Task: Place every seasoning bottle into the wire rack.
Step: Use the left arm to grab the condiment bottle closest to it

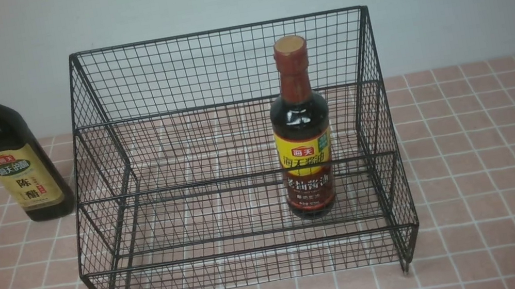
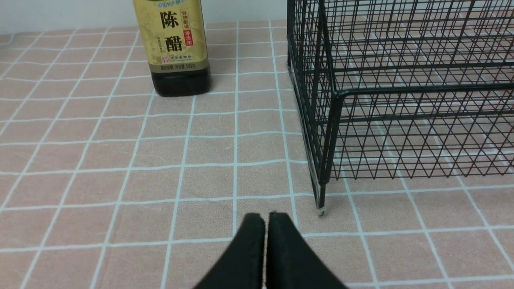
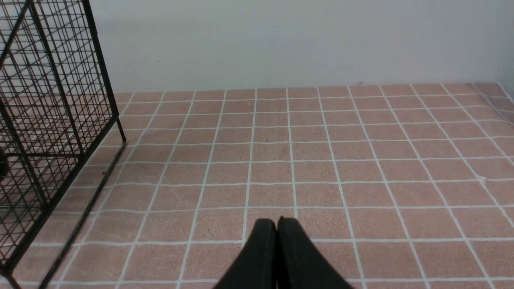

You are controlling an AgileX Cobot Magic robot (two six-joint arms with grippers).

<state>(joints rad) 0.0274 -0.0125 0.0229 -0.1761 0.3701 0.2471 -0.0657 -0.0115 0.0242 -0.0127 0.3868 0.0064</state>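
Upright outside the wire rack (image 2: 337,93), the gold-capped bottle (image 2: 176,52) stands upper left of the left wrist frame, ahead of the clenched, empty left pincer (image 2: 266,220), the nearer one.

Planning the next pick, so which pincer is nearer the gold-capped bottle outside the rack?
Left. The left pincer faces the gold-capped bottle across tiles; the right pincer is past the other side of the wire rack, with that bottle out of its view.
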